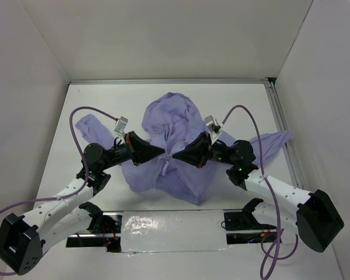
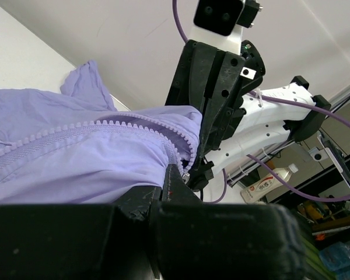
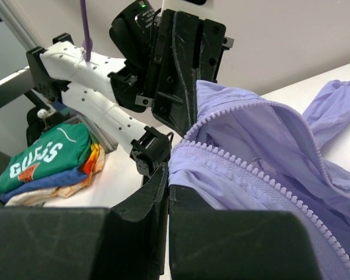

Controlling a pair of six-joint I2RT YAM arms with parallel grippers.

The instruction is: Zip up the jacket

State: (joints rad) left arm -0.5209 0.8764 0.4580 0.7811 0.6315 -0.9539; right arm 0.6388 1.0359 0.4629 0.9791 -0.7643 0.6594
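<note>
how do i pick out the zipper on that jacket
On the white table lies a crumpled lavender jacket, pinched at its middle by the left hand and the right hand. The zipper runs along the fabric edge they hold: a row of small lavender teeth, unlike the smooth cloth around it.

The jacket (image 1: 169, 116) is a thin, lavender garment lying crumpled and heavily wrinkled in the middle of the white table (image 1: 99, 99). One sleeve (image 1: 88, 125) trails out to the left, and the other sleeve (image 1: 274, 143) stretches toward the right edge. The hood-like top (image 1: 176, 104) bunches at the far side. The front is open: two rows of matching lavender zipper teeth (image 3: 251, 172) run apart along its edges, which are raised near the centre.
</note>
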